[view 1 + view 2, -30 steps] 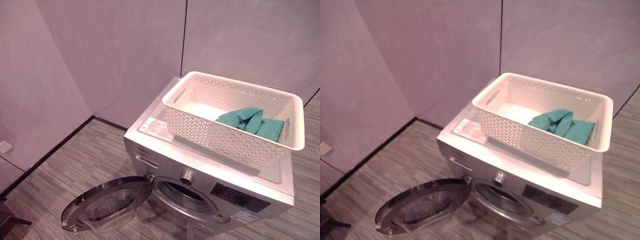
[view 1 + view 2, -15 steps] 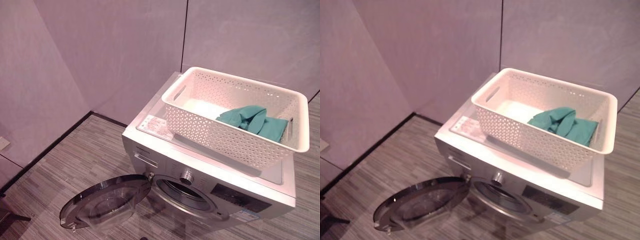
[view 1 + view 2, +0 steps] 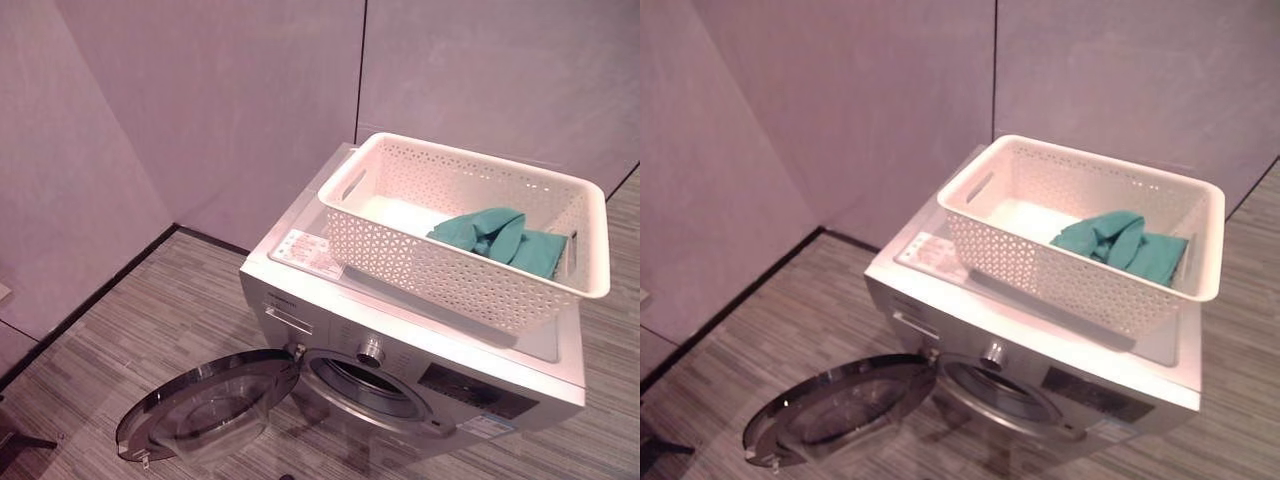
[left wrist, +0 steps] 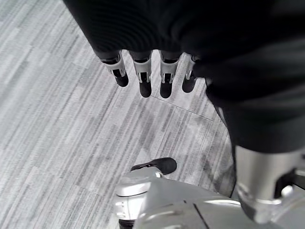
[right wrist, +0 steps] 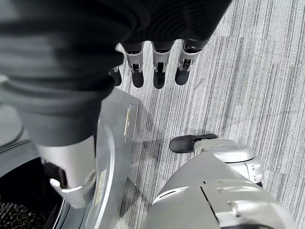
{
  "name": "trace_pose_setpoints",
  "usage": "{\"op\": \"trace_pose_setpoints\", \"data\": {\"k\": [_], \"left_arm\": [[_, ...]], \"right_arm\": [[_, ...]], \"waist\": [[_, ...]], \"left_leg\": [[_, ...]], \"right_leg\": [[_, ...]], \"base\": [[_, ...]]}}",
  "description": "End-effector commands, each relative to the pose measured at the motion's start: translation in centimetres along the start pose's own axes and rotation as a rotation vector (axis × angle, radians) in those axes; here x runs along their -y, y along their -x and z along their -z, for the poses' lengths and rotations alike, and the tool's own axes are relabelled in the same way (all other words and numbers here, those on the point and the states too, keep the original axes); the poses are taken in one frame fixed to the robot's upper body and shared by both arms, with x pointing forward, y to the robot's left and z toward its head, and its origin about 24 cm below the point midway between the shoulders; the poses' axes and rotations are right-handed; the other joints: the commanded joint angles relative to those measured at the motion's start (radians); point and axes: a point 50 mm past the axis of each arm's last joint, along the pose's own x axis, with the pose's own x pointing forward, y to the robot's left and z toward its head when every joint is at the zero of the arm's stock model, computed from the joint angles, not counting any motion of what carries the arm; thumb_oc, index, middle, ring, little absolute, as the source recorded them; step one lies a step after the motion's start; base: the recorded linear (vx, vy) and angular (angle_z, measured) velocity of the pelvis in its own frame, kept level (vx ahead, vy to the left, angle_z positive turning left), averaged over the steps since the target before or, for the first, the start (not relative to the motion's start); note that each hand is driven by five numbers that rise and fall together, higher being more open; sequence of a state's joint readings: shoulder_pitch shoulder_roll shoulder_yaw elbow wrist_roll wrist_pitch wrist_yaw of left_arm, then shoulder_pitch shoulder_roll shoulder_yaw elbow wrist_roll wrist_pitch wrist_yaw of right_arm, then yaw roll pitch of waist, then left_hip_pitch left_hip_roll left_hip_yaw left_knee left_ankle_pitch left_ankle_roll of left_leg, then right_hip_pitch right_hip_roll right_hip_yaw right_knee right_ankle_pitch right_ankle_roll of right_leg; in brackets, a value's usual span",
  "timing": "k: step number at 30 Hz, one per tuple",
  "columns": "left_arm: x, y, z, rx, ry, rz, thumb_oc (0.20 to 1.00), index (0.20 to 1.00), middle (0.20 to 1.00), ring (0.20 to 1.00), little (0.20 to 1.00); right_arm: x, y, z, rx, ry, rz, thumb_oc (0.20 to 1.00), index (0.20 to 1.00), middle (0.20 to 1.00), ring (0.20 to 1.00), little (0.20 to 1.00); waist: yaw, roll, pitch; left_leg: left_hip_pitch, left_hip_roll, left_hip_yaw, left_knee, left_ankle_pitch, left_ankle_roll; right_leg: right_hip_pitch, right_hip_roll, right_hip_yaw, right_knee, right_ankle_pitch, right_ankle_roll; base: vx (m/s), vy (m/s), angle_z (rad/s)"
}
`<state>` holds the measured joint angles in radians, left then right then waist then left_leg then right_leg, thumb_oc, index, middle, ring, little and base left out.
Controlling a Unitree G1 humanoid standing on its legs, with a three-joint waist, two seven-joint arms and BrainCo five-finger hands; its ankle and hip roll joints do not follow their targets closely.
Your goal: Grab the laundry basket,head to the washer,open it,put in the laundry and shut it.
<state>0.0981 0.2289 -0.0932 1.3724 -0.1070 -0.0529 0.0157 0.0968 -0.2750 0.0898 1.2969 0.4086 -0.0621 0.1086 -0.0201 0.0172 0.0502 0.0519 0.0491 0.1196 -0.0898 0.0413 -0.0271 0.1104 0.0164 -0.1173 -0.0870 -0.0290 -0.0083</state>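
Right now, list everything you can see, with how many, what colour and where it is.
washer: one, silver, standing on the floor by the wall, its round opening uncovered.
washer door: one, glass with a silver rim, swung fully open at the washer's front, low over the floor.
laundry basket: one, white with a pierced pattern, sitting on top of the washer.
laundry: one bunched teal cloth, inside the basket toward its right end.
label: one, white with red print, on the washer's top beside the basket.
floor: grey striped.
wall: pale panels behind the washer.
left robot hand: one, silver fingers with dark tips, straight, hanging over the floor, holding nothing.
right robot hand: one, the same, straight and holding nothing, over the floor beside the washer.
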Motion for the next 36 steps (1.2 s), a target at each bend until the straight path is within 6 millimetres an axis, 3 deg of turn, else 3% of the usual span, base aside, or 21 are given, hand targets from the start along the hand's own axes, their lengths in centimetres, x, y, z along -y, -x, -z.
{"op": "trace_pose_setpoints", "data": {"k": [1,6,13,18,19,21,24,26,28,32,33,34,36], "left_arm": [[-0.2,-0.1,-0.9,0.006,-0.012,-0.001,1.0,1.0,1.0,1.0,1.0],[-0.2,-0.1,-1.0,0.007,-0.005,-0.003,1.0,1.0,1.0,1.0,1.0],[-0.7,0.0,0.2,-0.032,0.012,-0.004,1.0,1.0,1.0,1.0,1.0],[-0.9,0.0,0.5,-0.036,0.04,-0.004,1.0,1.0,1.0,1.0,1.0],[-0.9,0.0,0.5,-0.036,0.04,-0.004,1.0,1.0,1.0,1.0,1.0],[-0.6,0.0,0.3,-0.029,0.059,0.005,1.0,1.0,1.0,1.0,1.0],[-0.3,0.0,0.2,-0.02,0.07,0.011,1.0,1.0,1.0,1.0,1.0],[0.0,0.0,0.1,-0.014,0.075,0.016,1.0,1.0,1.0,1.0,1.0],[0.4,0.0,0.0,-0.007,0.08,0.023,1.0,1.0,1.0,1.0,1.0],[1.2,0.0,-0.3,0.007,0.079,0.033,1.0,1.0,1.0,1.0,1.0],[1.2,0.0,-0.3,0.007,0.078,0.033,1.0,1.0,1.0,1.0,1.0],[1.3,-0.1,-0.5,0.01,0.068,0.034,1.0,1.0,1.0,1.0,1.0],[1.0,-0.1,-0.5,0.006,0.05,0.025,1.0,1.0,1.0,1.0,1.0]], "right_arm": [[0.7,0.0,0.1,-0.028,-0.011,0.04,1.0,1.0,1.0,1.0,1.0],[1.9,0.3,0.8,-0.049,-0.042,0.089,1.0,1.0,1.0,1.0,1.0],[6.2,1.4,0.3,-0.012,-0.171,0.234,1.0,1.0,1.0,1.0,1.0],[11.2,3.1,-1.6,0.118,-0.331,0.389,1.0,1.0,1.0,1.0,1.0],[11.2,3.1,-1.6,0.118,-0.331,0.39,1.0,1.0,1.0,1.0,1.0],[13.3,4.1,-3.7,0.235,-0.415,0.467,1.0,1.0,1.0,1.0,1.0],[14.4,4.9,-5.4,0.333,-0.432,0.51,1.0,1.0,1.0,1.0,1.0],[15.4,6.0,-7.6,0.452,-0.432,0.551,1.0,1.0,1.0,1.0,1.0],[16.1,7.9,-11.2,0.646,-0.416,0.59,1.0,1.0,1.0,1.0,1.0],[14.9,11.4,-16.3,0.982,-0.427,0.599,1.0,1.0,1.0,1.0,1.0],[14.9,11.4,-16.3,0.982,-0.427,0.599,1.0,1.0,1.0,1.0,1.0],[13.9,12.8,-18.5,1.101,-0.404,0.579,1.0,1.0,1.0,1.0,1.0],[12.3,14.5,-20.9,1.217,-0.349,0.54,1.0,1.0,1.0,1.0,1.0]], "waist": [[-0.012,-0.019,-0.025],[-0.022,-0.014,-0.027],[-0.048,-0.012,-0.037],[-0.075,-0.014,-0.05],[-0.074,-0.014,-0.05],[-0.089,-0.013,-0.058],[-0.096,-0.011,-0.061],[-0.104,-0.01,-0.064],[-0.115,-0.008,-0.064],[-0.125,-0.004,-0.064],[-0.124,-0.004,-0.064],[-0.122,-0.005,-0.064],[-0.113,-0.009,-0.068]], "left_leg": [[0.019,0.066,-0.022,0.003,-0.056,-0.033],[0.022,0.065,-0.015,0.003,-0.06,-0.032],[0.037,0.067,0.01,0.003,-0.068,-0.029],[0.044,0.067,0.029,0.003,-0.074,-0.024],[0.045,0.067,0.029,0.003,-0.074,-0.024],[0.052,0.068,0.038,0.003,-0.079,-0.021],[0.057,0.069,0.047,0.003,-0.083,-0.018],[0.061,0.07,0.054,0.003,-0.086,-0.016],[0.067,0.071,0.061,0.003,-0.091,-0.014],[0.074,0.072,0.071,0.003,-0.099,-0.009],[0.074,0.073,0.071,0.003,-0.099,-0.009],[0.084,0.075,0.074,0.003,-0.103,-0.01],[0.094,0.078,0.08,0.003,-0.103,-0.011]], "right_leg": [[-0.036,-0.129,-0.028,0.0,0.025,0.126],[-0.037,-0.131,-0.021,0.0,0.027,0.129],[-0.045,-0.129,0.011,0.0,0.034,0.134],[-0.057,-0.125,0.041,0.004,0.04,0.137],[-0.057,-0.125,0.042,0.004,0.04,0.137],[-0.06,-0.123,0.058,0.007,0.04,0.14],[-0.066,-0.122,0.069,0.009,0.04,0.142],[-0.068,-0.121,0.076,0.011,0.04,0.143],[-0.073,-0.121,0.085,0.014,0.04,0.144],[-0.078,-0.117,0.099,0.018,0.038,0.145],[-0.078,-0.117,0.099,0.018,0.038,0.145],[-0.069,-0.116,0.1,0.018,0.034,0.146],[-0.062,-0.115,0.104,0.015,0.035,0.144]], "base": [[0.0,0.0,0.0],[0.0,0.0,0.0],[-0.01,0.008,-0.11],[-0.01,0.006,-0.18],[0.0,0.009,-0.09],[0.02,0.011,-0.06],[0.01,0.016,-0.23],[0.02,0.013,-0.09],[0.02,0.022,-0.21],[0.02,0.01,-0.16],[0.02,-0.008,-0.16],[0.01,-0.018,-0.07],[0.0,0.0,0.0]]}}
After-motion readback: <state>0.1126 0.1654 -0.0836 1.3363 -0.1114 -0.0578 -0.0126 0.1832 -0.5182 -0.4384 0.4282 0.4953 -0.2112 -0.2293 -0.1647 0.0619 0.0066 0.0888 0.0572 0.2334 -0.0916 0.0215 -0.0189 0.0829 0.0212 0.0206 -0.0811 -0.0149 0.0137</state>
